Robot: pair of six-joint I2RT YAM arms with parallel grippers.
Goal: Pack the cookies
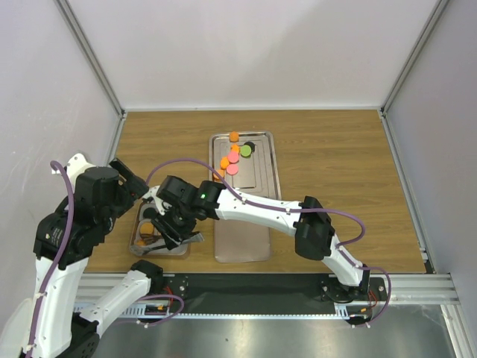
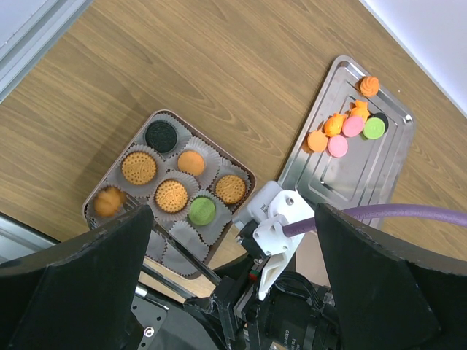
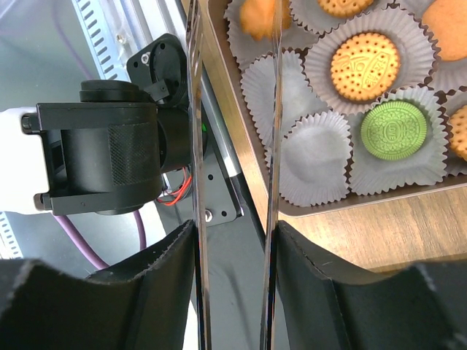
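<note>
Several cookies (image 1: 233,158), orange, pink, green and black, lie at the far end of the steel tray (image 1: 257,224). More cookies (image 2: 171,195) sit in paper cups in the small box (image 2: 98,189). My right gripper (image 3: 233,233) holds metal tongs (image 3: 195,146), whose blades stand apart and reach over the box's near-left corner. A blurred orange cookie (image 3: 259,18) shows at the right blade's tip over a corner cup. I cannot tell whether the blades touch it. My left gripper (image 2: 230,219) hangs open and empty, high above the box (image 1: 136,237).
Two paper cups (image 3: 310,164) along the box's near side hold nothing. The right arm (image 1: 253,210) stretches across the tray's near half to the box. The left arm's base (image 3: 109,157) sits just off the table edge beside the box.
</note>
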